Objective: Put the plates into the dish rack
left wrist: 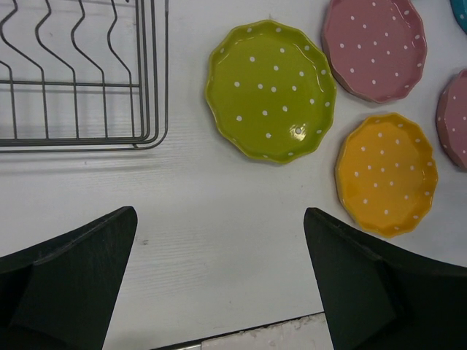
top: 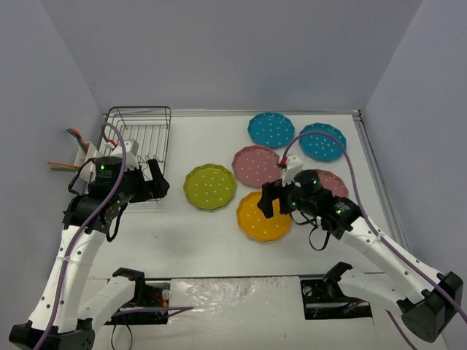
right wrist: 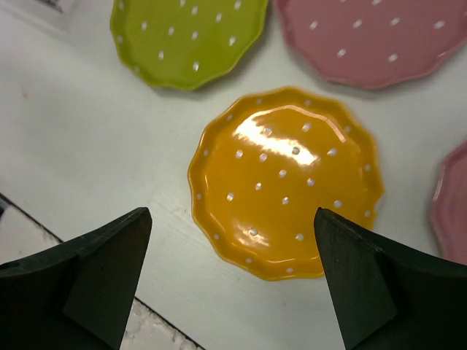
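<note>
Item 1, my right gripper: jaws spread wide, gripping nothing, poised over the orange plate.

Item 2, my left gripper: jaws equally wide, empty, over the white table just beside the near end of the black wire dish rack.

Item 3, plates: all six lay flat on the table, right of the rack. The yellow-green plate sat between rack and orange plate. The near pink plate lay just beyond the orange one. The second pink plate was partly hidden by my right arm. The left teal blue plate and right teal blue plate lay farthest back, side by side.

Item 4, white holder: on the rack's left side.
</note>
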You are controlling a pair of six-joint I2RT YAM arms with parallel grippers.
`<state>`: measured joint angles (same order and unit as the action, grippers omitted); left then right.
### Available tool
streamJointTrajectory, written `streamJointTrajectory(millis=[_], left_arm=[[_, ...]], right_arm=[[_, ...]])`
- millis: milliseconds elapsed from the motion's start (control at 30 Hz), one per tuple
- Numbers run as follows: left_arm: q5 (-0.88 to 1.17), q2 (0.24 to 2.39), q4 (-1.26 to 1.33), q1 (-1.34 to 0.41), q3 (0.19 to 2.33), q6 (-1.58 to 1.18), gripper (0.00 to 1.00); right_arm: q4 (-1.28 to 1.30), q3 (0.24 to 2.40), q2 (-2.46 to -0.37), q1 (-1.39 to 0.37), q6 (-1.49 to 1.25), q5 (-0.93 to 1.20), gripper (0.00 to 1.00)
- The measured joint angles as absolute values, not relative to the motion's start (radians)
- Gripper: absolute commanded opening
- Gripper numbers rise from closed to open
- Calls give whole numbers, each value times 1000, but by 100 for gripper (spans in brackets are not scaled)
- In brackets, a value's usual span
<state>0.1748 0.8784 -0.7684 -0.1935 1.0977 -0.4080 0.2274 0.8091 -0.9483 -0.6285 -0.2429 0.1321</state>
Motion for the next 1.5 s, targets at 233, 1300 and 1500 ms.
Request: streamJointTrajectory(millis=[233, 1300, 1500], left_arm=[[194, 930, -755, -213, 1098, -440, 97], [138, 1070, -642, -455, 1051, -587, 97], [138, 1072, -628, -463, 1001, -605, 97]], right_arm=[[163, 709, -1143, -848, -272, -19, 75], [88, 694, -1420, -1068, -426, -179, 43], [105, 703, -1463, -1069, -431, -211, 36]])
